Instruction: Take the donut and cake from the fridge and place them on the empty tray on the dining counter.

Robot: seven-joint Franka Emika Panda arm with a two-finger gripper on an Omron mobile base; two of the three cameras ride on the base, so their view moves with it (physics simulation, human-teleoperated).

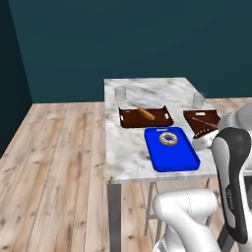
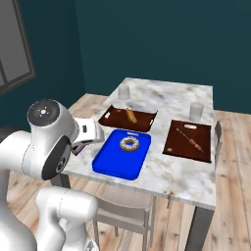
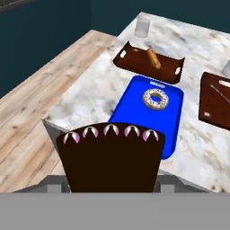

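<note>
From the left base camera we see the donut [image 1: 168, 139] lying on the far half of the blue tray [image 1: 173, 160] on the desk [image 1: 129, 147], with our end effector [image 1: 203, 141] just to the tray's right. From the right base camera the end effector [image 2: 78, 147] sits at the tray's [image 2: 117, 164] left edge. In the hand camera the cake [image 3: 111, 158] is clamped between our fingers, the donut [image 3: 155, 99] beyond it.

I see a bright blue tray [image 3: 134, 105] on the white-grey marbled dining counter [image 3: 96, 85]. The donut [image 3: 155, 99] is pale with dark speckles. The cake [image 3: 112, 159] is dark brown with pink dabs.
</note>
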